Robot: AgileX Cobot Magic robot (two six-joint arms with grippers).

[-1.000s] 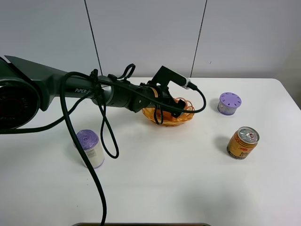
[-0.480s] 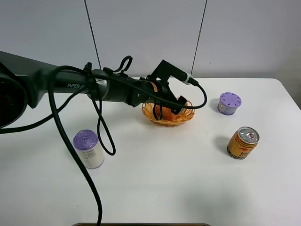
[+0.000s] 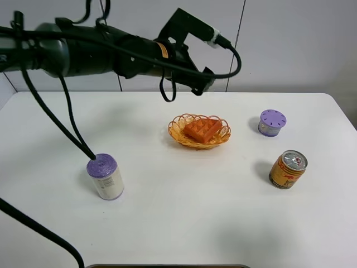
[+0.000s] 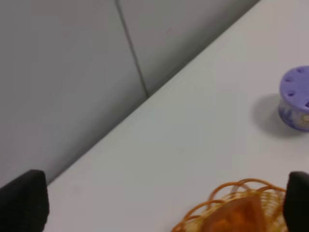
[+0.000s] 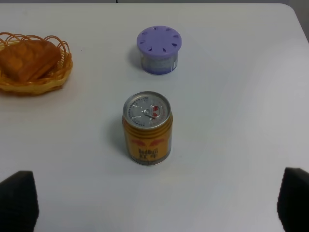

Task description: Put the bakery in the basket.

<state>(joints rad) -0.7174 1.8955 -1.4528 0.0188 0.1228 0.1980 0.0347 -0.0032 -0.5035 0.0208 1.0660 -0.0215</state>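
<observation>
bakery [image 5: 28, 59] in basket [image 5: 36, 85], drink can [image 5: 147, 128], purple-lidded jar [image 5: 159, 49]

You see the bakery [image 3: 203, 129] in the basket [image 3: 177, 131] mid-table; can [image 3: 288, 169] right, nearer you.

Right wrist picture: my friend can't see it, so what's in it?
A gold can stands on a white table. Behind it sits a small purple-lidded tub, and off to one side a basket holds the bakery.
</observation>
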